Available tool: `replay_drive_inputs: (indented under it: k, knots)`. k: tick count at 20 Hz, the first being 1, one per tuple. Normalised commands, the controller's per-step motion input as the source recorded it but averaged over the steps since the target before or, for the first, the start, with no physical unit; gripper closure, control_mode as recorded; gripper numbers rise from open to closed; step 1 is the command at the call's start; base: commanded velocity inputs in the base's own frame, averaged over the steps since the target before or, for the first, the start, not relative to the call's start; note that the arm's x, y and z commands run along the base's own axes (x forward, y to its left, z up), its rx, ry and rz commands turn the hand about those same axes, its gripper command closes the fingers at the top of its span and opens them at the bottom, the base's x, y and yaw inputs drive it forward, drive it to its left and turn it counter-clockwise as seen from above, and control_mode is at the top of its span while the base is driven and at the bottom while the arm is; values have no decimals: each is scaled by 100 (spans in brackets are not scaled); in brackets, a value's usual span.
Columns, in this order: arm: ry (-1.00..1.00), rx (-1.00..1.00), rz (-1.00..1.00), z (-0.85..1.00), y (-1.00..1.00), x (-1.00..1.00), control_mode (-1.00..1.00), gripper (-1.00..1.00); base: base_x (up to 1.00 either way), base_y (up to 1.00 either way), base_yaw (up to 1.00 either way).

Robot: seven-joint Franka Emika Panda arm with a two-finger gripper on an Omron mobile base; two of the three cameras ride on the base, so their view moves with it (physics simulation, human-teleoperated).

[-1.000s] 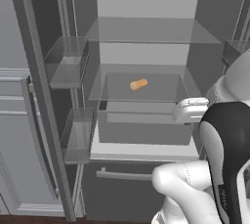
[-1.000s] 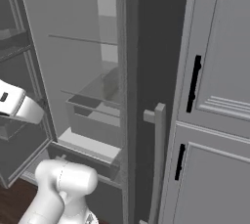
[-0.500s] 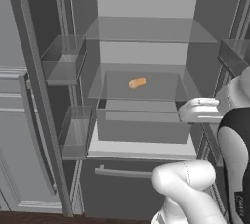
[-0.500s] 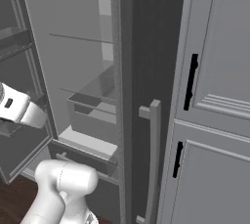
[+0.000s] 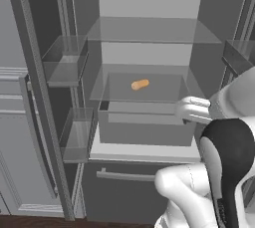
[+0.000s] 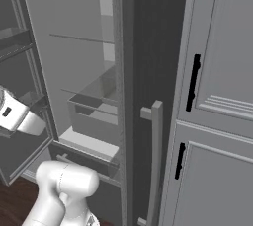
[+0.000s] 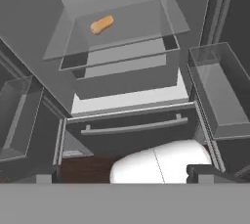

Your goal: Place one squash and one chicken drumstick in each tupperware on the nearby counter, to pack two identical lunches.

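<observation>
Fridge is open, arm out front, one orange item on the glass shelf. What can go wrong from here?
1. The squash is rounded and lies alone on a smooth glass shelf; a nudge may roll it back.
2. It sits deep under an upper shelf, so the wrist may strike glass.
3. Door bins flank the opening; the open gripper is low and wide, so a finger may catch one.

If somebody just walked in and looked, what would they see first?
Probably the little orange squash, lying all alone on a see-through glass shelf in the middle of the open grey fridge. Next, the robot's big white and black arm rising in front of the fridge at the lower right. Its hand points into the fridge with fingers wide apart, holding nothing.
</observation>
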Motion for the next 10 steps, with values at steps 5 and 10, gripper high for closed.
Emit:
replay_drive_inputs:
  k: [5,10]
  knots:
    - [-4,11,-58,5,0,-46,-100,-100,0,0,0]
    - [0,14,2,41,-16,-6,-100,-100,0,0,0]
